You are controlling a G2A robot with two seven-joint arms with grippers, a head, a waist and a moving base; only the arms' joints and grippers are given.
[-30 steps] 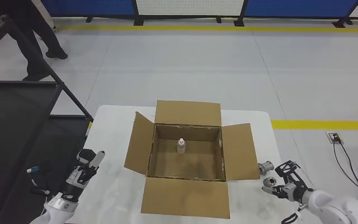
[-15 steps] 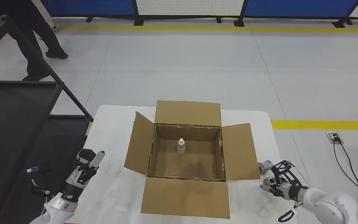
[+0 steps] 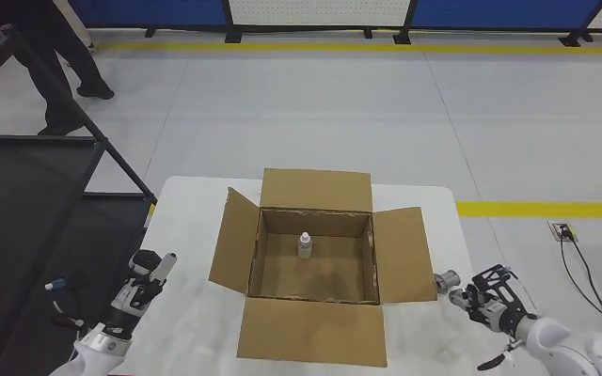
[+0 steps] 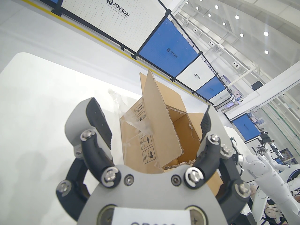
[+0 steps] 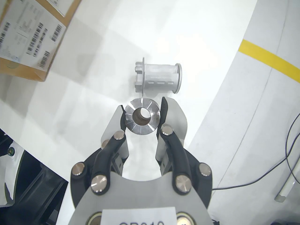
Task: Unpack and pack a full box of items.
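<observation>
One white table (image 3: pixel 193 226), open box (image 3: pixel 310 331), grey floor (image 3: pixel 310 103)

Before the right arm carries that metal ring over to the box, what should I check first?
1. Right gripper shut on the metal ring: ok, one finger on each side.
2. Ring lifted off the table: cannot tell.
3. Ring apart from the flanged cylinder lying beside it: ok, a narrow gap shows in the right wrist view.
4. Box open: ok, all four flaps folded outward.
5. Room inside the box: ok, a small white bottle stands near the far wall, the rest of the floor bare.
6. Left gripper out of the path: ok, open, on the box's other side.
</observation>
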